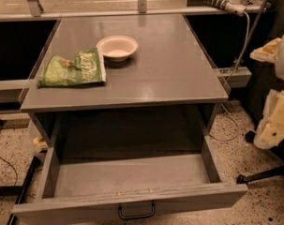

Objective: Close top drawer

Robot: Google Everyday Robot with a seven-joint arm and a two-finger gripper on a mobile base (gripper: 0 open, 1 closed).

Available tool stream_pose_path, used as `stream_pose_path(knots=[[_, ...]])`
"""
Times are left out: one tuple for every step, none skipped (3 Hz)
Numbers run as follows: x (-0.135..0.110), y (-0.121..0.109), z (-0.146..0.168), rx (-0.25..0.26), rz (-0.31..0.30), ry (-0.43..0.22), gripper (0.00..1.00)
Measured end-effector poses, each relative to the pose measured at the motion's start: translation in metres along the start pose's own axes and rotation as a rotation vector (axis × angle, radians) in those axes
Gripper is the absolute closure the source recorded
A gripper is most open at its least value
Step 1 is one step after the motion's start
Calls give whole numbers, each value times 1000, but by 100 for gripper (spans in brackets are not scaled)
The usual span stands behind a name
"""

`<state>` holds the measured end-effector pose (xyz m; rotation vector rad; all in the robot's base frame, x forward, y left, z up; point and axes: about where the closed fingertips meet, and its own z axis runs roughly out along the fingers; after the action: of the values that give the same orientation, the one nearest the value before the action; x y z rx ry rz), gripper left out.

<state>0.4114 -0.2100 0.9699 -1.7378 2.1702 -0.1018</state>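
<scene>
The top drawer (132, 175) is pulled far out of the grey cabinet, towards the camera. Its plain grey box is empty. Its flat front (76, 209) runs along the bottom edge of the view, with the small black bail handle (137, 212) at its middle. My gripper (272, 125) is the cream-coloured part at the far right edge, beside the cabinet and to the right of the drawer's right side. It is apart from the drawer and touches nothing. The two lower drawers are hidden under the open one.
On the cabinet top (169, 74) lie a green snack bag (73, 69) at the left and a white bowl (117, 47) behind it. Cables (240, 41) hang at the right. Black chair or stand legs (265, 173) rest on the speckled floor at the right.
</scene>
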Motion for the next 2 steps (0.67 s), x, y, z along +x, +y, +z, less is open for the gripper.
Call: stream_pose_path(knots=[[5, 36, 7, 2, -24, -56, 19], [15, 74, 28, -7, -10, -95, 43]])
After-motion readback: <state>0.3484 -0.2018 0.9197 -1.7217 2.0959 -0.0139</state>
